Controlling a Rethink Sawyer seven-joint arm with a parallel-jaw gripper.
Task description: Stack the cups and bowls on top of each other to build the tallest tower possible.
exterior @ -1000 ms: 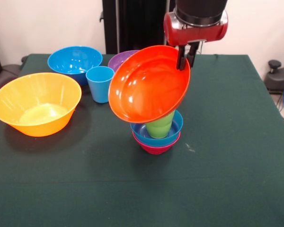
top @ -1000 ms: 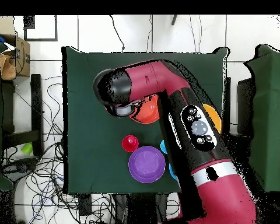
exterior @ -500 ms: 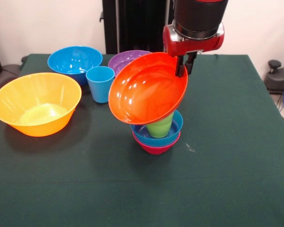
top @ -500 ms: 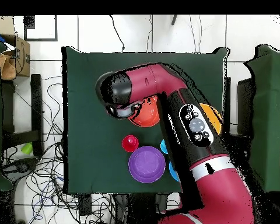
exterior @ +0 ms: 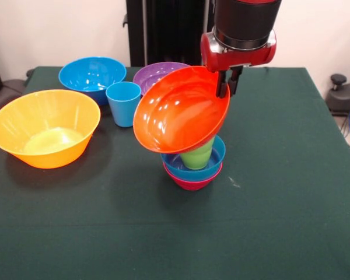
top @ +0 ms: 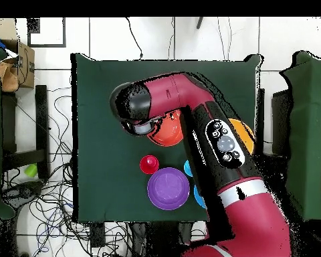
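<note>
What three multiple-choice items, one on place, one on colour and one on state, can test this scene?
1. Where does the green cup stand?
A. inside the small blue bowl
B. inside the purple bowl
C. on bare table

2. What colour is the bowl under the small blue one?
A. yellow
B. magenta
C. white

3. How is the red-orange bowl?
A. flat on the table
B. upside down on the cup
C. tilted, held at its rim by the pincer

Answers: 1 A, the cup rises from it. 2 B, the magenta bowl shows below. 3 C, the pincer clamps the rim.

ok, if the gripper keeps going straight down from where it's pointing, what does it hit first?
Likely the table, just right of the small blue bowl. The gripper pinches the red-orange bowl by its right rim, seemingly right of the stack; depth is unclear.
</note>
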